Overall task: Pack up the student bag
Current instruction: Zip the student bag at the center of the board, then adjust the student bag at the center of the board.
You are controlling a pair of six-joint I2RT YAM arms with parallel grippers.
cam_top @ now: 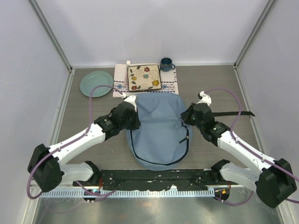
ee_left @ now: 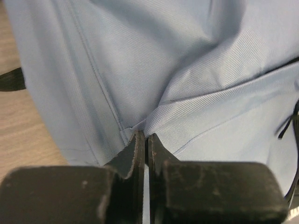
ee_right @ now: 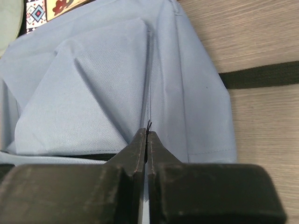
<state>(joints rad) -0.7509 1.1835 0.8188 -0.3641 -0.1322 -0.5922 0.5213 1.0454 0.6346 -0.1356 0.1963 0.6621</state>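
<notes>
Student bag (cam_top: 159,133) is seen lying flat mid-surface (cam_top: 219,84), between the two arms, rounded end toward the arm bases. It is made of soft light-blue woven fabric, large and limp, with stitched seams and creases across the top. A dark zipper line (cam_top: 188,140) is traced around its near rounded end and up its right side. A black strap (cam_top: 233,113) is laid out flat on the wood-grain surface to the bag's right. Left tool (cam_top: 131,100) is placed at the bag's left edge. In the left wrist view the left tool (ee_left: 145,136) is clenched, and a fold of the bag (ee_left: 187,70) fabric is bunched right at its tips and appears pinched there. Right tool (cam_top: 183,116) is set against the bag's right edge, near the far end. In the right wrist view the right tool (ee_right: 146,133) is clenched too, the bag (ee_right: 93,93) fabric is drawn into a ridge running to its tips, and a thin dark thread is seen sticking out at them. The strap (ee_right: 261,74) is shown running off to the right of the bag. Just beyond the bag's far end, an embroidered cloth mat (cam_top: 170,86) is laid with a square floral plate (cam_top: 144,77) on it. A blue mug (cam_top: 166,64) is stood beyond that. A round green plate (cam_top: 96,83) is seen beyond and to the left of the bag.
</notes>
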